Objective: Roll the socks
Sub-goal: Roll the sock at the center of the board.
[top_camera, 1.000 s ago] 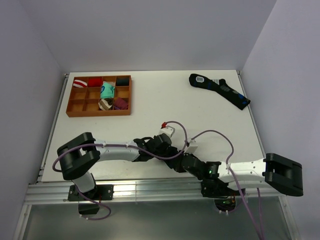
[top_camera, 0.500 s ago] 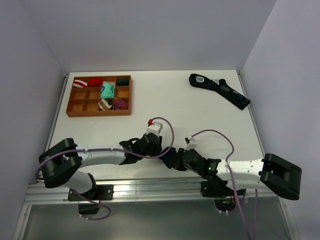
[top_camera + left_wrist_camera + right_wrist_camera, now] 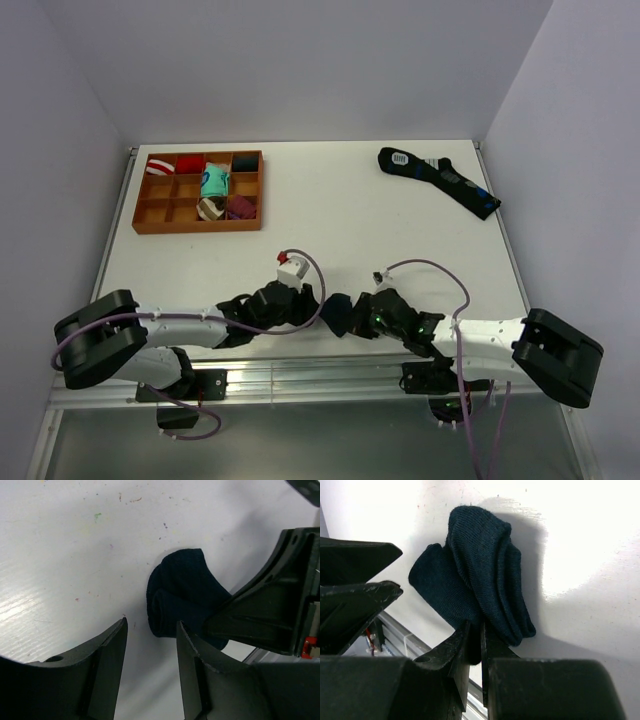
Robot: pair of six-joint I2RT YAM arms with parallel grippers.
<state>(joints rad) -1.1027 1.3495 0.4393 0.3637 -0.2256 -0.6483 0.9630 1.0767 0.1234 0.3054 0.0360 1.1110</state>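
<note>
The socks (image 3: 480,565) are a dark navy folded bundle lying on the white table near its front edge, also seen in the overhead view (image 3: 337,313) and the left wrist view (image 3: 185,595). My right gripper (image 3: 476,626) is shut on the bundle's near end, with fabric pinched between the fingers; from above it (image 3: 357,314) sits just right of the socks. My left gripper (image 3: 152,625) is open just short of the socks' left edge, with nothing held between its fingers. From above it (image 3: 312,304) lies low, just left of the socks.
An orange compartment tray (image 3: 200,228) with colourful sock bundles stands at the back left. A long black sock with blue patches (image 3: 440,180) lies at the back right. The table's front rail (image 3: 300,375) runs just in front of both grippers.
My left gripper has opened, come off the socks and drawn back up and to the left. My right gripper has hardly moved, with the socks still pinched.
</note>
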